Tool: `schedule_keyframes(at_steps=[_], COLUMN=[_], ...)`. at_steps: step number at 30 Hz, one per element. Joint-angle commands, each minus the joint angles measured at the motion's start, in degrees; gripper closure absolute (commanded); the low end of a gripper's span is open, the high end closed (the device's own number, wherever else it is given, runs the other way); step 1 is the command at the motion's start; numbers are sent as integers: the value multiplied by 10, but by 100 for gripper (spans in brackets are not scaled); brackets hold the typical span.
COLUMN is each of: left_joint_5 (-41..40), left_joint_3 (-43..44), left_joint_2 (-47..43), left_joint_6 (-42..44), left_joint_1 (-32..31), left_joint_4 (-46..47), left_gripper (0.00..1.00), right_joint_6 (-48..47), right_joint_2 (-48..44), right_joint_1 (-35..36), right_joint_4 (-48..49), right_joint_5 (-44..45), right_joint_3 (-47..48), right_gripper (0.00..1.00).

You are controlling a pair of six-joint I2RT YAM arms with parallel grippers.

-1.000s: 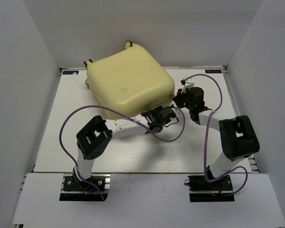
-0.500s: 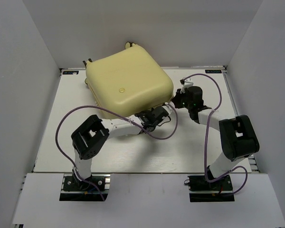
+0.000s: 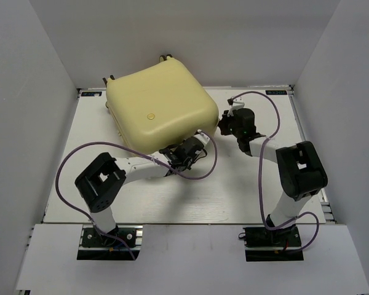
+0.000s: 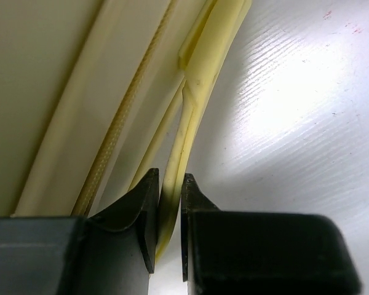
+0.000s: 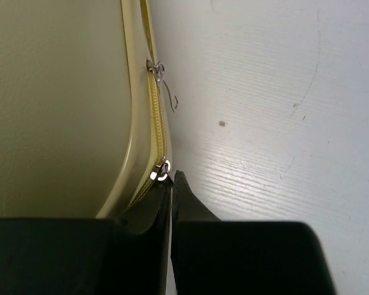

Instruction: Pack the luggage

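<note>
Lying closed on the white bench (image 3: pixel 234 190), the luggage (image 3: pixel 160 107) sits toward the far left of the surface, turned at an angle to the bench edges, its pale yellow shell facing up. Small caster wheels (image 3: pixel 166 58) show at its far edge. The left arm reaches in from the near side, and the left claw (image 4: pixel 166 206) meets the suitcase's near edge. In the left wrist view its two dark fingers (image 4: pixel 138 215) stand nearly together, clamped on a thin yellow strip (image 4: pixel 187 129) that comes off the seam of the shell and runs down between them. The right arm bends in from the right, and the right claw (image 5: pixel 171 187) is at the suitcase's near right corner. Its fingers are pressed together with no gap. The yellow zipper (image 5: pixel 154 117) runs along the shell's edge there, and a metal zipper slider (image 5: pixel 162 172) sits right at the tip of the closed fingers; whether it is pinched cannot be told. A second metal pull (image 5: pixel 158 69) with a thin wire hook lies farther along the zipper, against the bench.
</note>
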Motion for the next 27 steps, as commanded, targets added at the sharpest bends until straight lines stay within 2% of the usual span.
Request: schedule_keyframes(at_steps=[1,3,5,6,7,10,12,17,21,24,27], left_joint_5=[-90,-73,-50,-50,-48,-41,-44,-39,-19,-8,3], left_joint_3=[-55,-66,-75,-78,-81,-82,-74,-83,-104,-122,-147], left_joint_2=[-55,-67,-77,-80,-80,-83,-86,-143,-181,-203,-214], left_joint_6=[-85,-84,-80,-79,-79,-71,-71,-57,-49,-50,-50], left_joint_1=[14,14,15,16,17,20,18,20,20,21,26], left_joint_4=[-231,-231,-230,-228,-227,-238,-246,-252,-244,-246,-248], left_gripper=[100,100,100,100,100,100,100,100,100,100,100], right_joint_6=[-40,-50,-77,-83,-84,-75,-46,-51,-38,2,44], right_joint_2=[19,26,54,64,83,128,128,93,103,154,186], right_joint_1=[-56,-59,-61,-60,-63,-65,-67,-69,-69,-67,-65], right_joint_4=[120,128,179,251,276,343,364,382,418,543,607], right_joint_5=[227,181,113,94,29,-25,-42,-58,-139,-151,-142], right_joint_3=[2,7,6,6,7,32,35,9,15,19,38], right_gripper=[100,100,100,100,100,100,100,100,100,100,100])
